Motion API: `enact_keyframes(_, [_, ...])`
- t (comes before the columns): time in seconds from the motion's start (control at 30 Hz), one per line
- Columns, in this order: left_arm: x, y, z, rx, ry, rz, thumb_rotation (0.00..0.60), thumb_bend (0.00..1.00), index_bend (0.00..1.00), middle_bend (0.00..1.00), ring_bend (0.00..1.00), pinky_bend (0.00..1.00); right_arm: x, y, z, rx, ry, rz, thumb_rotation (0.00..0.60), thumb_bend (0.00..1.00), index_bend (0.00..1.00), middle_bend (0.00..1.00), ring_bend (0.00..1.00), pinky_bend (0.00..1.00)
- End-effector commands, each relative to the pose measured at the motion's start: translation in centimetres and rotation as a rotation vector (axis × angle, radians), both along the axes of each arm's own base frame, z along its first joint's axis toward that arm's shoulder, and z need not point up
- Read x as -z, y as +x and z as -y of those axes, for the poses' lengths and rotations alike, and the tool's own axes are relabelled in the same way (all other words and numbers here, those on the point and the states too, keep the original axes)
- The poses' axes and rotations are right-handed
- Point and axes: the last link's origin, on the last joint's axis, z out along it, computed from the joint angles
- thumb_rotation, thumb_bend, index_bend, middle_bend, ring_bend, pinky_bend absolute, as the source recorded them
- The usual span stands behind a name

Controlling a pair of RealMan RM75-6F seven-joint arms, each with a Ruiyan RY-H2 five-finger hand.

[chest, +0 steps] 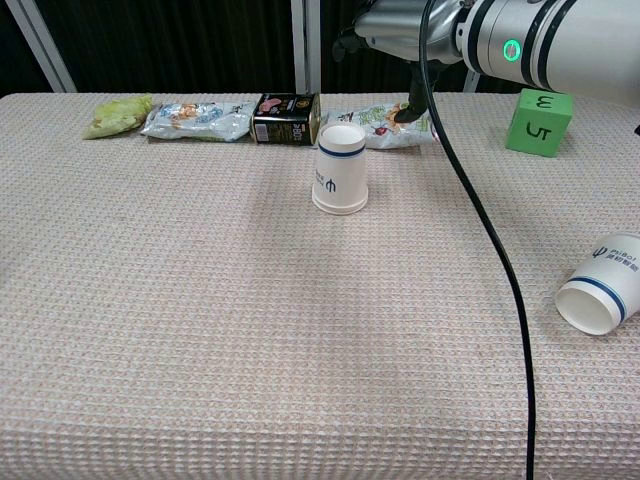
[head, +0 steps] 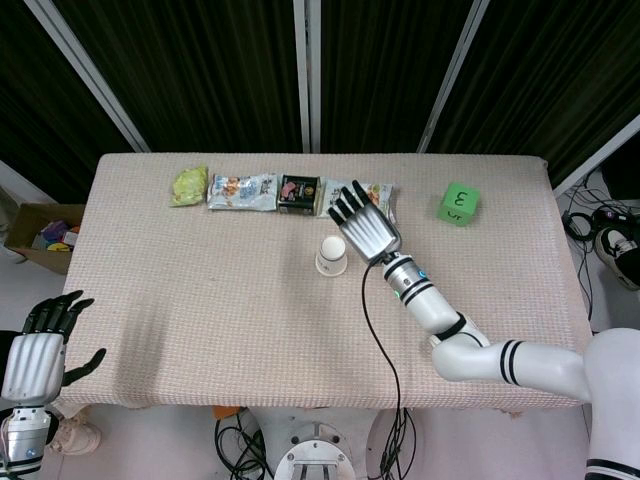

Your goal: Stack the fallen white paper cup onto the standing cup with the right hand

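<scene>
White standing cup (chest: 340, 181) sits mid-worktop; the fallen cup (chest: 601, 288) lies well to the right. My right hand (head: 366, 229) hovers empty, fingers spread, beside the standing one. I judge reaching hasn't begun: swing right, grasp the fallen cup.

Upturned standing cup (chest: 340, 168) mid-table, fallen white paper cup (chest: 602, 285) well apart near right edge.

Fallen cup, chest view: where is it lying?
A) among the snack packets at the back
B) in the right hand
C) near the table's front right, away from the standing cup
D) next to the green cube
C: the fallen cup lies on its side at the lower right of the chest view, well apart from the standing cup, and the right hand holds nothing.
</scene>
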Motion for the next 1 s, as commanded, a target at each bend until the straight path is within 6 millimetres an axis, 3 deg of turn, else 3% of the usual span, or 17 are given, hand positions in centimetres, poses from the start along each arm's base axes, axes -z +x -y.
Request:
enact_keyframes(0.03, [0.1, 0.0, -0.1, 0.001, -0.003, 0.001, 0.600, 0.19, 0.22, 0.15, 0.13, 0.15, 0.0, 0.0, 0.0, 0.001, 0.000, 0.000, 0.600, 0.16, 0.15, 0.16, 0.02, 0.01])
enact_keyframes(0.3, [-0.1, 0.2, 0.1, 0.004, 0.000, -0.006, 0.600, 0.19, 0.22, 0.15, 0.13, 0.15, -1.2, -0.5, -1.2, -0.006, 0.003, 0.046, 0.600, 0.16, 0.15, 0.15, 0.02, 0.01])
enact_keyframes(0.47, [-0.2, 0.4, 0.2, 0.012, 0.005, -0.008, 0.600, 0.19, 0.22, 0.15, 0.13, 0.15, -4.8, -2.6, -5.0, 0.037, 0.072, 0.181, 0.600, 0.16, 0.15, 0.15, 0.02, 0.01])
enact_keyframes(0.57, [-0.3, 0.5, 0.2, 0.015, 0.003, -0.009, 0.600, 0.19, 0.22, 0.15, 0.13, 0.15, -7.1, -4.9, -7.9, 0.071, 0.118, 0.251, 0.600, 0.16, 0.15, 0.16, 0.02, 0.01])
enact_keyframes(0.77, [-0.3, 1.0, 0.3, 0.031, 0.007, -0.012, 0.600, 0.19, 0.22, 0.15, 0.13, 0.15, -10.8, -12.4, -14.5, 0.085, 0.159, 0.256, 0.600, 0.14, 0.15, 0.17, 0.02, 0.01])
enact_keyframes(0.87, [-0.2, 1.5, 0.2, 0.042, 0.004, -0.016, 0.600, 0.19, 0.22, 0.15, 0.13, 0.15, -11.0, -16.1, -16.5, 0.089, 0.173, 0.200, 0.600, 0.09, 0.15, 0.17, 0.02, 0.01])
enact_keyframes(1.0, [0.0, 2.2, 0.3, 0.057, -0.002, -0.015, 0.600, 0.19, 0.22, 0.15, 0.13, 0.15, -10.0, -19.2, -17.9, 0.093, 0.203, 0.147, 0.600, 0.01, 0.15, 0.17, 0.02, 0.01])
